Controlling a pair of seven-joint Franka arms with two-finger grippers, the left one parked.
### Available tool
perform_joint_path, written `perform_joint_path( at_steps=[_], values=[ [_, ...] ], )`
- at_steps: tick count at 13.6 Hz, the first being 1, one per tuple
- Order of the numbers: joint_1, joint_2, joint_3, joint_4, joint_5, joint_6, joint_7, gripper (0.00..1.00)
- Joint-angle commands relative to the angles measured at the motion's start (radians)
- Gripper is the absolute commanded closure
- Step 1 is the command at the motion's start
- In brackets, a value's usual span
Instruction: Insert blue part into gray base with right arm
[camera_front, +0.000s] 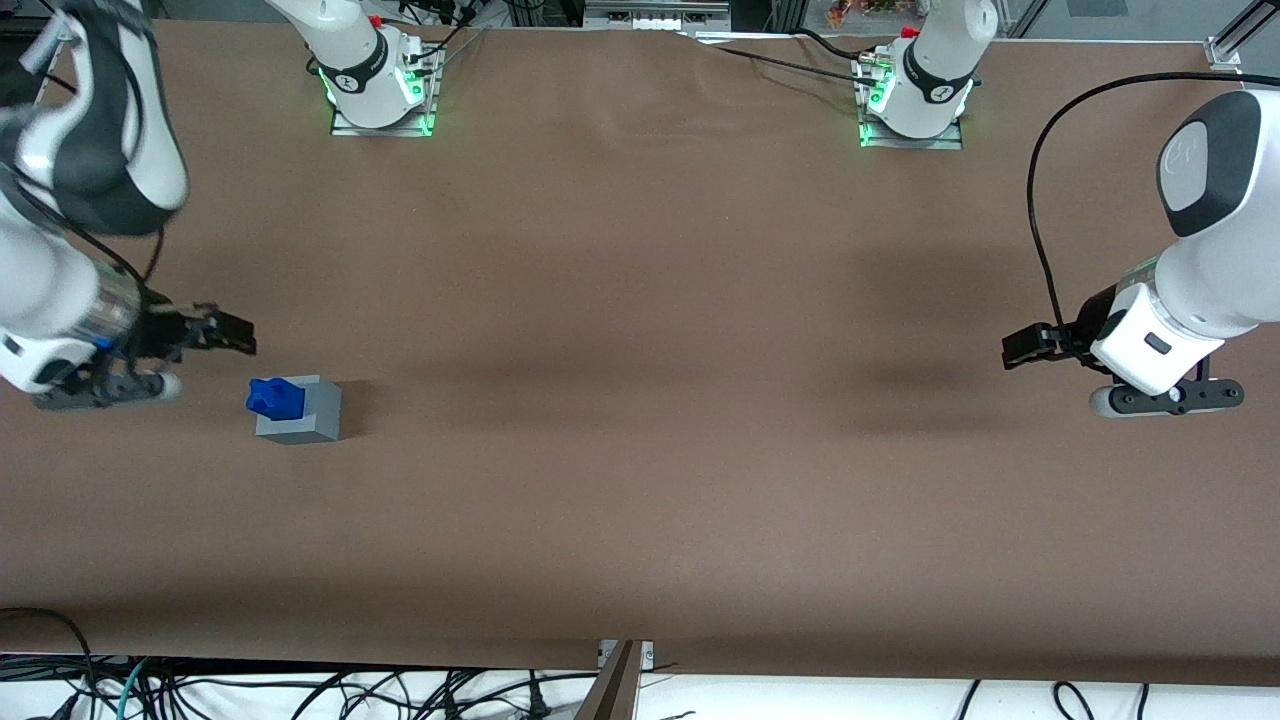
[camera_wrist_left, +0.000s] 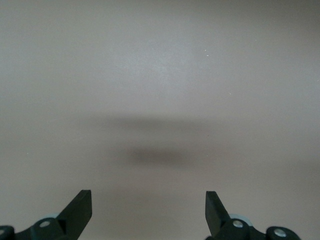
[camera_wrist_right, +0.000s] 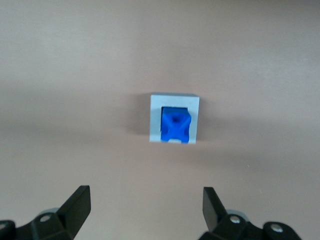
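The blue part stands in the recess of the gray base, sticking up out of its upper face. In the right wrist view the blue part fills the square opening of the gray base, seen from above. My right arm's gripper hovers over the table beside the base, toward the working arm's end and a little farther from the front camera. It is open and apart from both pieces. Both fingers stand wide with only bare table between them.
Brown table surface spreads around the base. The two arm mounts sit at the table edge farthest from the front camera. Cables hang below the nearest edge.
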Motion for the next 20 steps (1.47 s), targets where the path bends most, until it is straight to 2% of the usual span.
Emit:
perform_joint_path(
  at_steps=[1,3,5,8,11,14,17,20],
  values=[
    [0.005,0.017,0.005,0.138,0.023,-0.110,-0.008,0.01],
    [0.006,0.001,0.010,0.138,0.021,-0.105,0.002,0.01],
    [0.014,-0.048,0.013,0.126,-0.047,-0.101,-0.006,0.01],
    [-0.021,-0.229,0.020,-0.108,-0.032,-0.094,0.009,0.01],
    [-0.122,-0.263,0.135,-0.126,-0.029,-0.106,0.040,0.01],
    [-0.116,-0.268,0.132,-0.134,-0.022,-0.098,0.058,0.01],
    [-0.046,-0.250,0.064,-0.128,-0.019,-0.097,0.057,0.01],
    [-0.046,-0.243,0.063,-0.123,-0.020,-0.095,0.060,0.01]
  ],
)
